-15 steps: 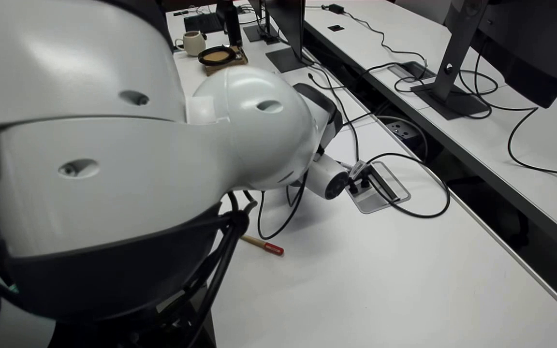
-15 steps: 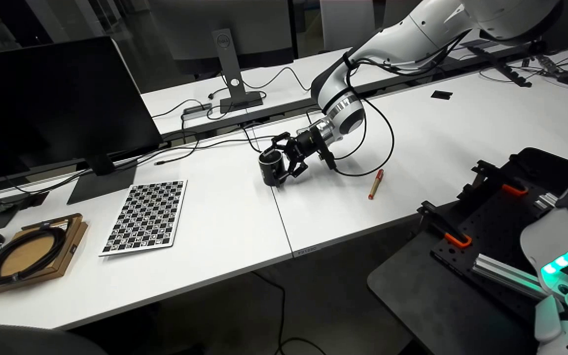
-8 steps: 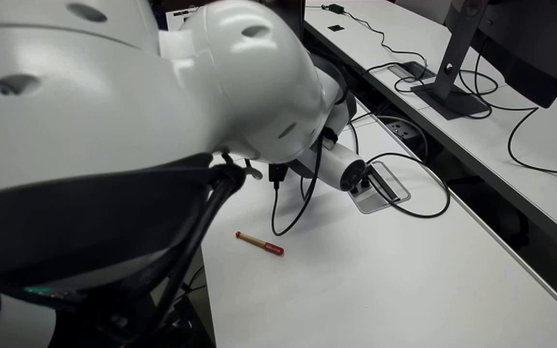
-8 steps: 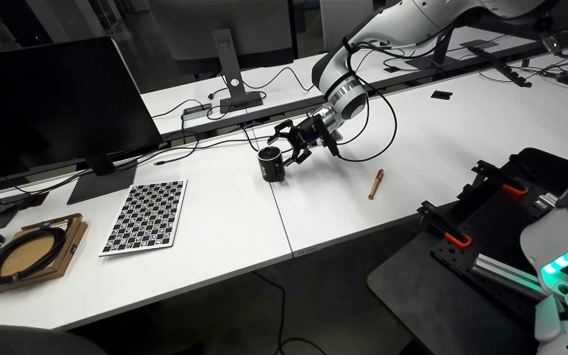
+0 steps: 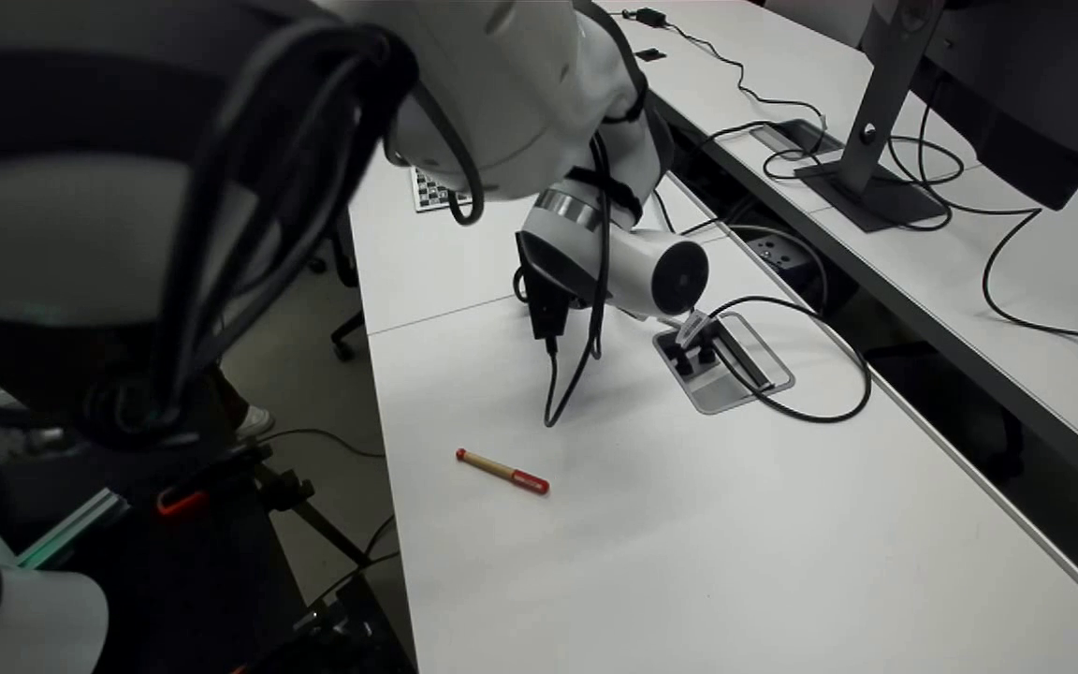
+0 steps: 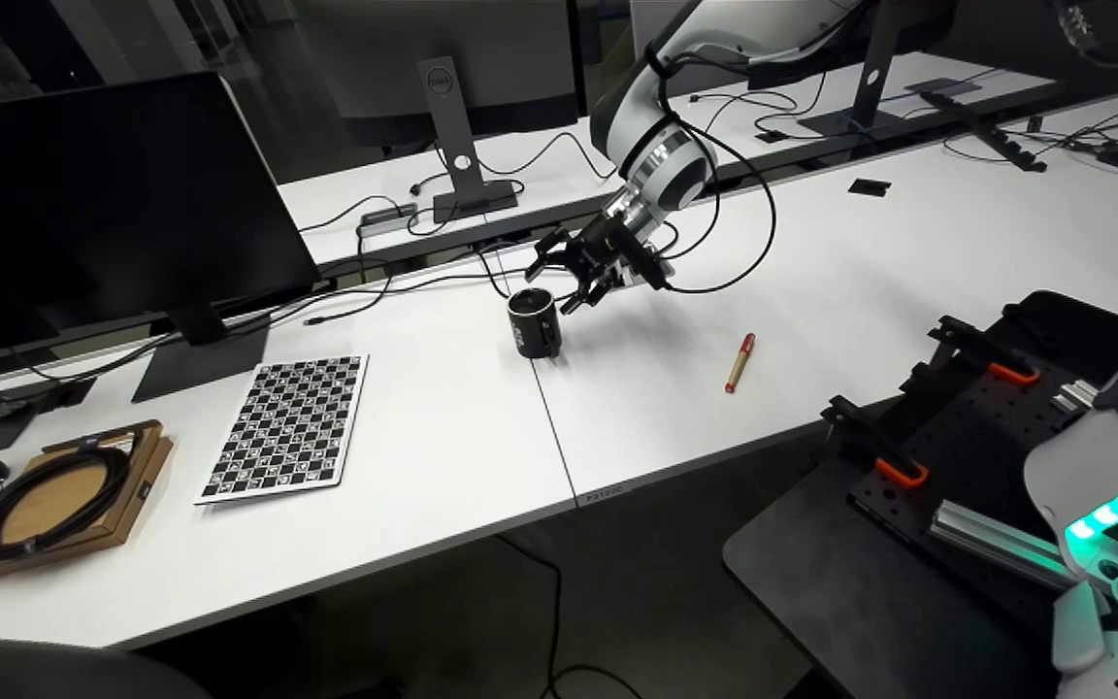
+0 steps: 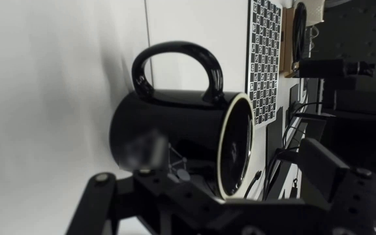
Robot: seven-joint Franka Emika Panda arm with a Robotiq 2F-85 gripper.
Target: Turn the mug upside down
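Red-and-tan pen [image 5: 503, 472] on a white table [image 6: 433, 427] in both exterior views, flat checkered board [image 6: 285, 427], coiled black cable [image 6: 118, 471] on a cardboard box [image 6: 47, 510], dark monitor [image 6: 113, 223] beyond the board, metal-framed panel [image 5: 720, 387] set into the table

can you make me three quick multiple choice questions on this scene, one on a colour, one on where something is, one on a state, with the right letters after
1. What colour is the mug near the gripper?
A) red
B) black
C) green

2. Where is the pen?
A) on the desk
B) in the gripper
C) in the mug

3. What state is the gripper in?
A) shut on the pen
B) shut on the mug
C) open

1: B, since the mug looks black in the wrist view.
2: A, since the pen lies on the white top in both exterior views.
3: C, since the jaws stand apart in an exterior view.
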